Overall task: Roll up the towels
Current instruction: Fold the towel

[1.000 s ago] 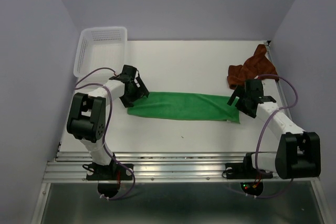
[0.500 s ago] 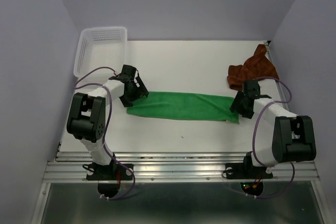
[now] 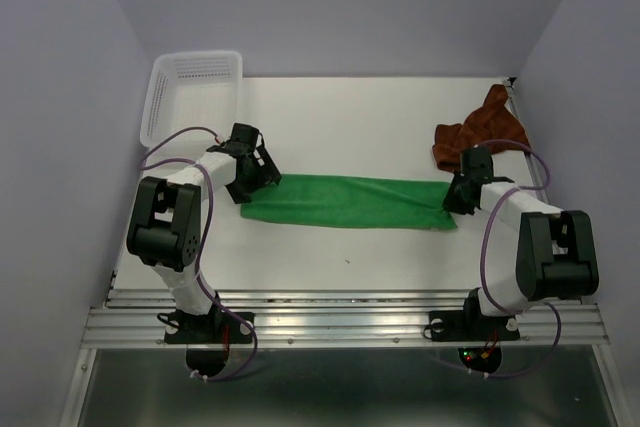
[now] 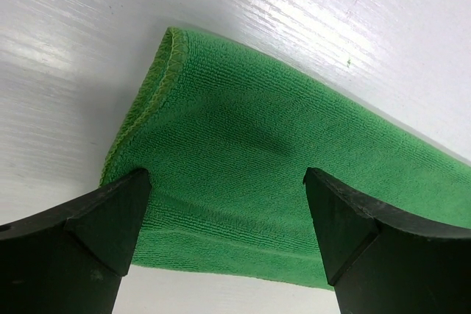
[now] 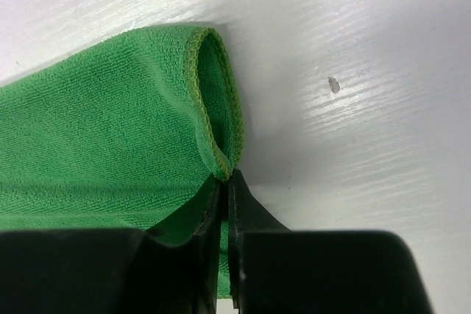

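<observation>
On the white table [image 3: 350, 117], the right gripper [image 5: 227, 182] pinches the end hem of the flat bright green cloth towel [image 3: 345, 202], likely to begin rolling. The left gripper [image 4: 224, 178] straddles the opposite end, wide open and empty, probably to steady it.

**Left arm** [image 3: 190, 172] was folded at the elbow. The left end effector [image 3: 252, 179] sat low toward the left side of the table [image 3: 350, 117], fingers [image 4: 88, 233] spread wide. **Right arm** [image 3: 515, 209] reached low near the right edge. The right end effector [image 5: 224, 180] was pinched together on the hem of the green towel [image 5: 110, 145].
</observation>
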